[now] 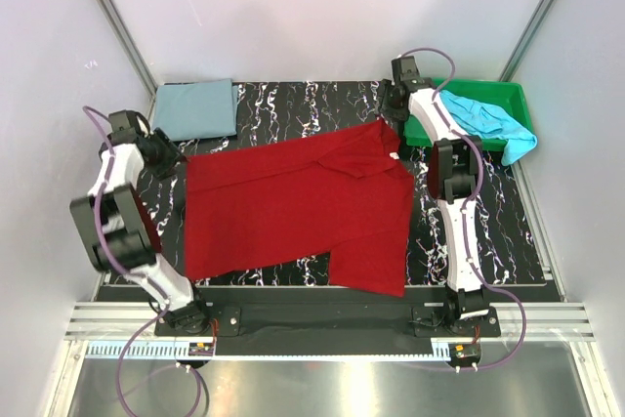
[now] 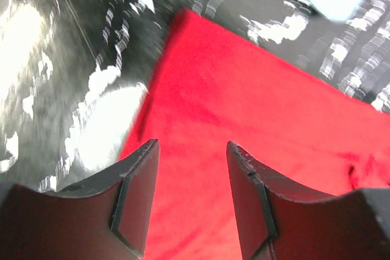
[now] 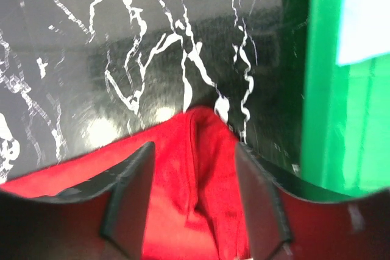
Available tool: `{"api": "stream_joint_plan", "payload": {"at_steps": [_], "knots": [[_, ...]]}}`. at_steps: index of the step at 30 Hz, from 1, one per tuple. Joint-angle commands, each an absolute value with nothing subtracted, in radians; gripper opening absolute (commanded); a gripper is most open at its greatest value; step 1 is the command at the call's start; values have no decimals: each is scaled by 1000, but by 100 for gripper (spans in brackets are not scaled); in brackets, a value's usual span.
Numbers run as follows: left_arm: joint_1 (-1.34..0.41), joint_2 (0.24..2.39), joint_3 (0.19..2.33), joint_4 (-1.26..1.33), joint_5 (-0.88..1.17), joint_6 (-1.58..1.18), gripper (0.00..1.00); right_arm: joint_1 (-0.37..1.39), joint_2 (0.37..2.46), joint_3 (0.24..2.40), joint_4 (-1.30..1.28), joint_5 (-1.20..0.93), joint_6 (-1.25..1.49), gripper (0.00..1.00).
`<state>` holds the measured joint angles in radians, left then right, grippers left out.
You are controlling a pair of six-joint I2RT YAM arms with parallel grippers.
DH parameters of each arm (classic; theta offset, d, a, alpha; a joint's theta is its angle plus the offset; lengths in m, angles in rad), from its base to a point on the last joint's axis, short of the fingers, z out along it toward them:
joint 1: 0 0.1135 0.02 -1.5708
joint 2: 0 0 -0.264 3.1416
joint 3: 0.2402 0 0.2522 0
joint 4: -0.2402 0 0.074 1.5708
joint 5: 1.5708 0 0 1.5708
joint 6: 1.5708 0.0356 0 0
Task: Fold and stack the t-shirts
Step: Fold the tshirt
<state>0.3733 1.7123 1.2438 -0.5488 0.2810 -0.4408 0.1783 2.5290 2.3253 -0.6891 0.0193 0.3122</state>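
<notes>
Centrally, red t-shirt (image 1: 293,207) lies spread on marbled table (image 1: 508,231). Left gripper (image 2: 192,150) over its left edge, jaws apart, nothing pinched. Right gripper (image 3: 194,150) at far-right corner, likewise parted. Grey-blue t-shirt (image 1: 197,109) folded far-left; turquoise t-shirt (image 1: 488,116) in green tray (image 1: 508,95).

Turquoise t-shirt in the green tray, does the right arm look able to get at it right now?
Probably yes. The turquoise t-shirt lies uncovered in the green tray, beside the right gripper, which stands open over the red t-shirt's far corner. Nothing sits between them but the tray's rim.
</notes>
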Motion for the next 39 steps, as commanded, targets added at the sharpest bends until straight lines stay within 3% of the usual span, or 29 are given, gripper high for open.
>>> {"api": "stream_joint_plan", "payload": {"at_steps": [1,4,10,16,18,22,24,33,39], "knots": [[348,1528,1149,-551,268,-423,53,175,2404,2402,-827,41,290,64],[293,1410,1048,-551,317,-455,52,179,2315,2341,-864,11,305,67],[48,1200,822,-540,364,-555,52,219,2077,1957,-825,-74,328,63],[-77,1103,721,-479,402,-601,48,213,1924,1702,-761,-72,289,43],[-75,1126,736,-472,391,-598,47,198,1916,1677,-744,-89,278,43],[-57,1192,807,-480,361,-575,49,169,1954,1648,-727,-127,235,57],[-19,1253,870,-500,345,-542,49,161,1986,1647,-710,-133,224,57],[225,1512,1009,-463,475,-583,47,153,2137,1732,-683,-238,236,47],[325,1586,1061,-469,430,-561,53,153,2134,1707,-683,-210,227,47]]}}
